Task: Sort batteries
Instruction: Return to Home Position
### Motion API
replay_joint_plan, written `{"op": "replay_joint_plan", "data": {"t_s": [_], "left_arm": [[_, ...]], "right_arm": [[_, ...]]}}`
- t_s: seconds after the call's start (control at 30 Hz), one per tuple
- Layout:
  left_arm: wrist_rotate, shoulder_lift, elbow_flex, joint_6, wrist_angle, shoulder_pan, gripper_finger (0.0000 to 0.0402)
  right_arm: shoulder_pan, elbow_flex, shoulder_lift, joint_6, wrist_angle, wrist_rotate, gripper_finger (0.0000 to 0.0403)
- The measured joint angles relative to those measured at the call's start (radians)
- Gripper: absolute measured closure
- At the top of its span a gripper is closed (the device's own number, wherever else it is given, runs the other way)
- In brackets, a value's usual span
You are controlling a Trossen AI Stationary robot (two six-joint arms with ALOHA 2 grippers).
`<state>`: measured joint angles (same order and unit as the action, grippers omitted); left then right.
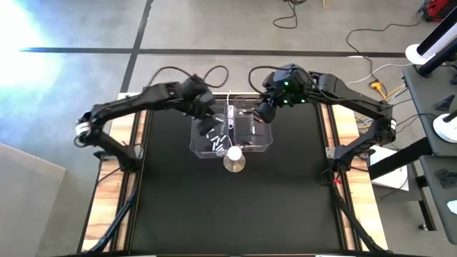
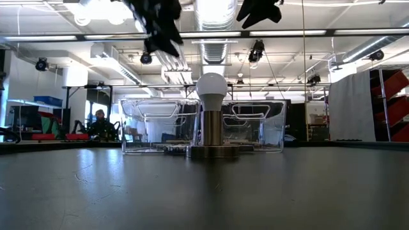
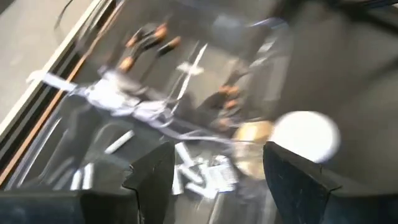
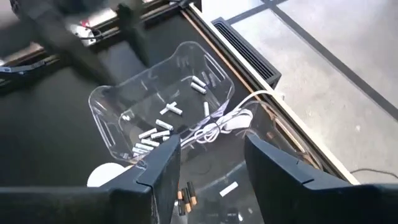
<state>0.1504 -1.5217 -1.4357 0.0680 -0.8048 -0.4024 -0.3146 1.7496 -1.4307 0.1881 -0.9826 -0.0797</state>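
Black matte tabletop (image 1: 228, 207) with pale wooden side rails, on a grey concrete floor. Beyond it is a workshop hall with ceiling lights and ducts; one seated person (image 2: 100, 121) is far back.

Left gripper (image 3: 214, 180): fingers apart, nothing between them, raised above the left clear plastic bin (image 1: 193, 143).
- Under it: silvery-white cylindrical batteries (image 4: 148, 144), loose on that bin's floor.

Right gripper (image 4: 214, 165): fingers apart, empty, raised over the far rim of the right clear plastic bin (image 1: 272, 139).
- Beneath it: dark batteries with orange ends (image 4: 184, 199), lying in that bin.

Between the two grippers: looped white cable (image 4: 217, 127), draped where the bins meet.

Nearer the table's front than both grippers: white globe lamp on a round metal base (image 2: 211, 89), just beside the bins.
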Motion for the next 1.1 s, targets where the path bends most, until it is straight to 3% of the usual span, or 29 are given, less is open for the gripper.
{"op": "replay_joint_plan", "data": {"t_s": [0.13,0.23,0.4,0.6,0.7,0.77,0.9,1.1], "left_arm": [[0.088,0.111,0.003,-0.001,-0.002,0.034,0.018],[0.103,0.201,0.003,0.001,0.005,0.064,0.018],[0.034,0.322,-0.004,0.005,0.005,0.074,0.018],[-0.009,0.417,-0.01,0.063,0.002,0.075,0.018],[0.025,0.448,-0.01,0.137,-0.022,0.074,0.018],[0.094,0.474,-0.006,0.041,-0.057,0.073,0.018],[0.119,0.556,0.026,-0.042,-0.045,0.075,0.018],[0.124,0.778,0.251,-0.056,0.035,0.075,0.018]], "right_arm": [[0.005,-0.008,-0.024,-0.03,-0.001,0.008,0.0252],[0.007,-0.01,-0.05,-0.145,-0.041,0.032,0.0277],[0.007,-0.01,-0.082,-0.282,0.012,0.03,0.033],[0.007,-0.01,-0.137,-0.261,0.046,0.028,0.0387],[0.007,-0.01,-0.16,-0.31,0.097,0.029,0.0391],[0.008,-0.01,-0.163,-0.31,0.164,0.031,0.0391],[0.016,-0.01,-0.145,-0.281,0.282,0.032,0.0391],[0.039,-0.105,-0.058,-0.331,0.346,0.041,0.0391]]}}
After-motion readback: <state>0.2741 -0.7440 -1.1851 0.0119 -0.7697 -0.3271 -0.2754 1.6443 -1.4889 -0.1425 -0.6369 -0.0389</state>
